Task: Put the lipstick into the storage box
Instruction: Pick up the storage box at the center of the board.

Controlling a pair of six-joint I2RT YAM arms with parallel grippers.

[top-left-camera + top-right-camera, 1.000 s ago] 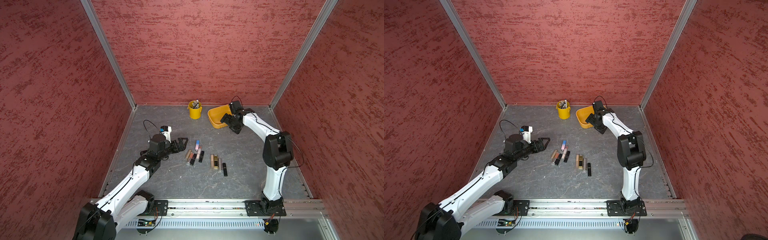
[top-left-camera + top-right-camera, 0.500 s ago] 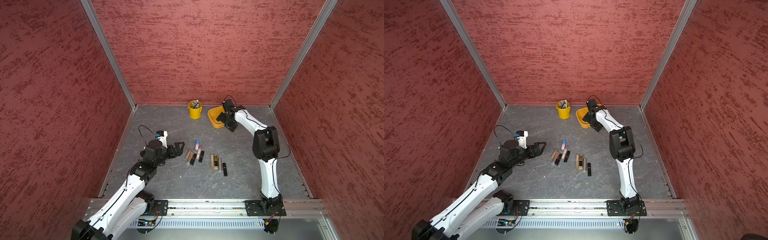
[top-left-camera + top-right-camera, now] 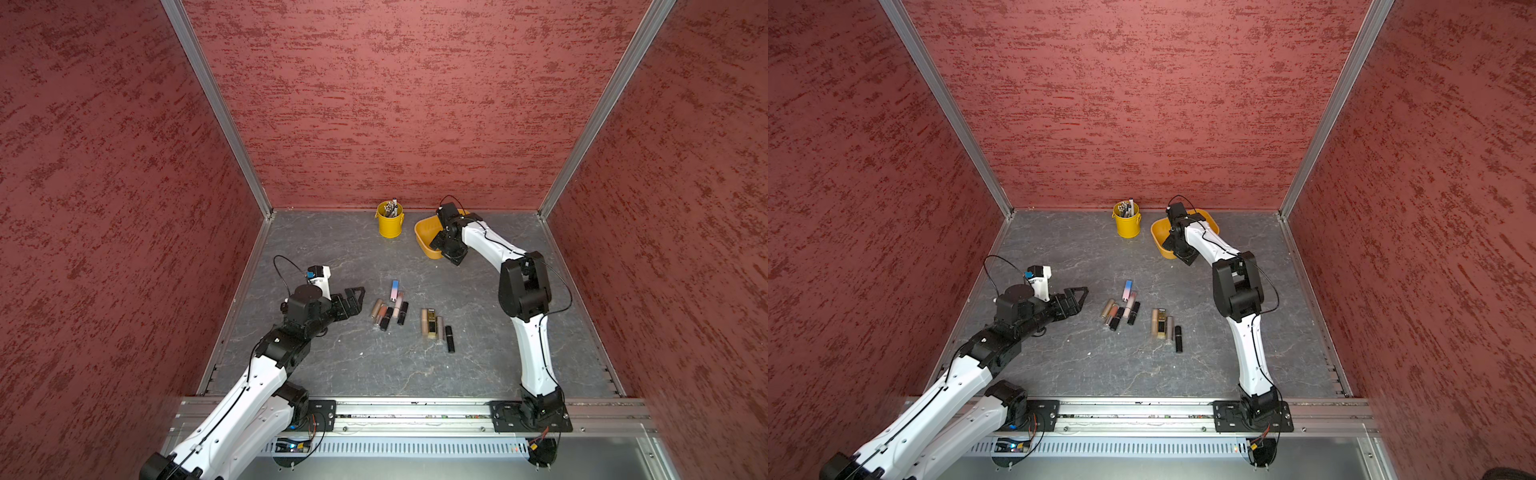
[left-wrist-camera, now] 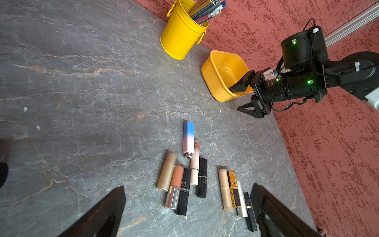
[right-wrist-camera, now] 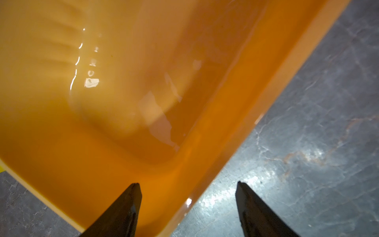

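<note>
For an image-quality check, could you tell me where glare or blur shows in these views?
Right wrist view: white glare patches inside the storage box, sheen on the table; left wrist view: lipsticks sharp, a label legible; both top views: even light, no hard shadows.

The storage box (image 3: 423,237) (image 3: 1158,237), a shallow yellow-orange plastic tray with rounded corners, ribbed sides and a glossy inside, sits at the back of the grey table (image 3: 340,365), right of centre. The lipsticks (image 4: 193,164) lie flat mid-table, well apart from it, roughly parallel in two tight groups. In one, the blue-and-pink lipstick (image 4: 188,137) lies farthest back, beside gold, terracotta, pale pink and black tubes; the other holds beige, gold, white and black ones.
</note>
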